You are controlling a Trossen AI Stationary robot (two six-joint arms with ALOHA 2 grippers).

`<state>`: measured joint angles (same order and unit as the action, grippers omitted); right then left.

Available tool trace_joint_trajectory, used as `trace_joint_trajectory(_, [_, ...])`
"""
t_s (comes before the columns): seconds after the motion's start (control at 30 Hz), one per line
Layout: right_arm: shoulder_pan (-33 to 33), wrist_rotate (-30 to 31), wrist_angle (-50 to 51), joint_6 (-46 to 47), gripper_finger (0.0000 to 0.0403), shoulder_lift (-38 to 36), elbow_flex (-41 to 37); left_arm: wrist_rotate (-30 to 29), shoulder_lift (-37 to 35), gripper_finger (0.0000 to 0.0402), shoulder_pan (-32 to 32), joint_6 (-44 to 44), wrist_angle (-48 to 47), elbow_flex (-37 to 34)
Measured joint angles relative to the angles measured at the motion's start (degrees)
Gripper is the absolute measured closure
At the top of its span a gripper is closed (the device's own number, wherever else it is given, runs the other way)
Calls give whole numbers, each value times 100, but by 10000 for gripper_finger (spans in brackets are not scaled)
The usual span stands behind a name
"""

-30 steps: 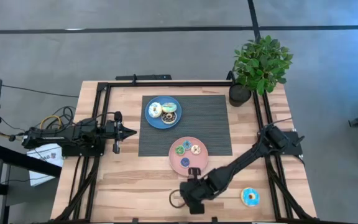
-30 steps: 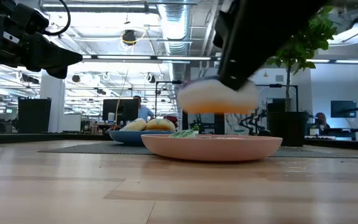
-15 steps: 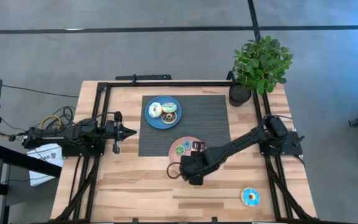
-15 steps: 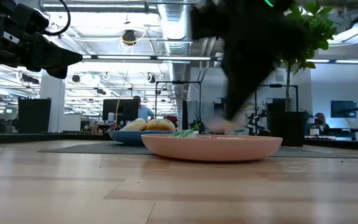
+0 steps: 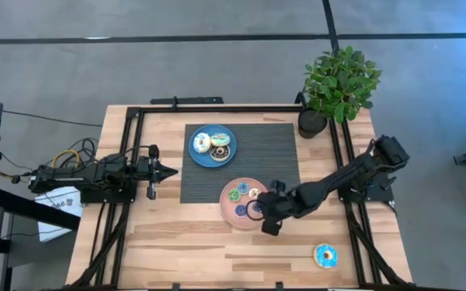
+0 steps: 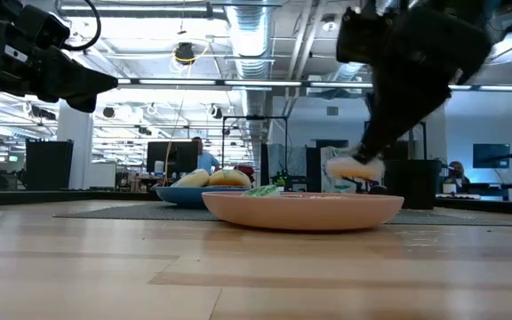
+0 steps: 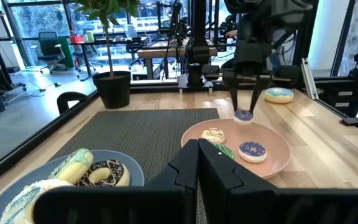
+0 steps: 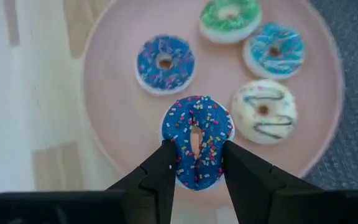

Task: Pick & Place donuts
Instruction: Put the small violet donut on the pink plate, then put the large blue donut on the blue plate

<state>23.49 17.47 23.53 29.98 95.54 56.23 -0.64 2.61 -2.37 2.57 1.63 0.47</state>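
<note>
Dark blue sprinkled donut (image 8: 197,140) is hanging over the pink plate (image 5: 226,202), clamped in the right end effector (image 8: 194,163), having been carried in from the tabletop's (image 5: 184,242) near edge. Release looks imminent. Left end effector (image 5: 167,170) is idling, pinched closed, holding nothing. One teal donut (image 5: 325,256) is remaining outside.

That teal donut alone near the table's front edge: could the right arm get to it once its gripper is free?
Probably yes. The teal donut lies alone on bare wood on the right arm's side, nothing around it. But the right gripper now holds a blue sprinkled donut over the pink plate.
</note>
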Motion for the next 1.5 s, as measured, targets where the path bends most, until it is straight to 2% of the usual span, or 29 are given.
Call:
trace_joint_trajectory(0.1, [-40,0,-99,0,284,-39,15,1,2,401,-2,0,0,-2])
trace_joint_trajectory(0.2, [-48,-16,-360,-33,284,223,14,2,2,401,-2,0,0,-2])
trace_joint_trajectory(0.37, [-76,-431,-540,-462,284,723,57,2,2,401,-2,0,0,-2])
trace_joint_trajectory(0.63, [-226,-574,-729,-492,282,840,66,2,2,401,-2,0,0,0])
trace_joint_trajectory(0.73, [-307,-573,-749,-468,269,735,58,2,1,401,-1,0,-1,-2])
trace_joint_trajectory(1.17, [-579,-787,-757,-301,168,217,58,2,2,401,-2,0,0,0])
trace_joint_trajectory(1.37, [-709,-1253,-715,-601,165,217,65,2,2,401,-2,0,0,-1])
trace_joint_trajectory(1.5, [-853,-1635,6,-581,172,217,371,2,2,401,0,0,0,0])
